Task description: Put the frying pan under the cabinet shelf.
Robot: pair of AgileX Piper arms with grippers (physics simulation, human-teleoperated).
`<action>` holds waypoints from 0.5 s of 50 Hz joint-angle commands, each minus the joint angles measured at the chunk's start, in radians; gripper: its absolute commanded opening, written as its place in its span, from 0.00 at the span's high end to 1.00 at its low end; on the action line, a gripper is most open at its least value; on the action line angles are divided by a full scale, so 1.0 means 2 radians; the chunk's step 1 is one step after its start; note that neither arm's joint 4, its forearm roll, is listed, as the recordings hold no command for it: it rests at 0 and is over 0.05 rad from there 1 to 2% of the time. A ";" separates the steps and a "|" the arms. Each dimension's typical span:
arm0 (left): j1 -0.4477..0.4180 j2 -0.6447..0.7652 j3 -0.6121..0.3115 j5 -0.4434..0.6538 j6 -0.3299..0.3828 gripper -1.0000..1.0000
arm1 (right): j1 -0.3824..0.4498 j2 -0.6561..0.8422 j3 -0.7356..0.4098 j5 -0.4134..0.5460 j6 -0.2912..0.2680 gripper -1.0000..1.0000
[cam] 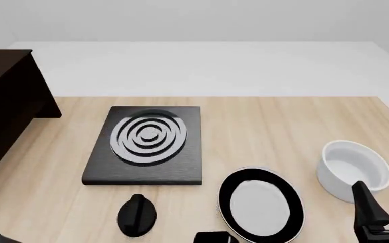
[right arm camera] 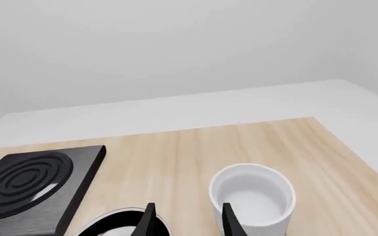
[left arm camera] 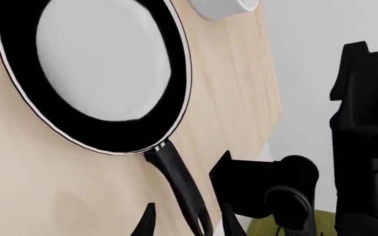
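The left pincer [left arm camera: 185, 223] straddled the pan [cam: 261, 202] handle, open; a loose grip risked tipping it.

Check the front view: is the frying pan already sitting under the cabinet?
No, the frying pan lies on the open table, far right of the cabinet.

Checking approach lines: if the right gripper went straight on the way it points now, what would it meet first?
Probably the white bowl, just beyond and slightly beside the right gripper. Its fingertips frame the bowl's near edge and bare table; depth is unclear.
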 commanded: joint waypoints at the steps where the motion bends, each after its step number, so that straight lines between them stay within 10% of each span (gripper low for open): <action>1: -0.008 0.018 -0.010 -0.010 -0.007 0.00 | -0.001 0.009 0.000 -0.007 0.003 0.00; 25: -0.011 0.040 -0.026 -0.019 -0.011 0.00 | -0.001 0.018 0.000 -0.012 0.006 0.00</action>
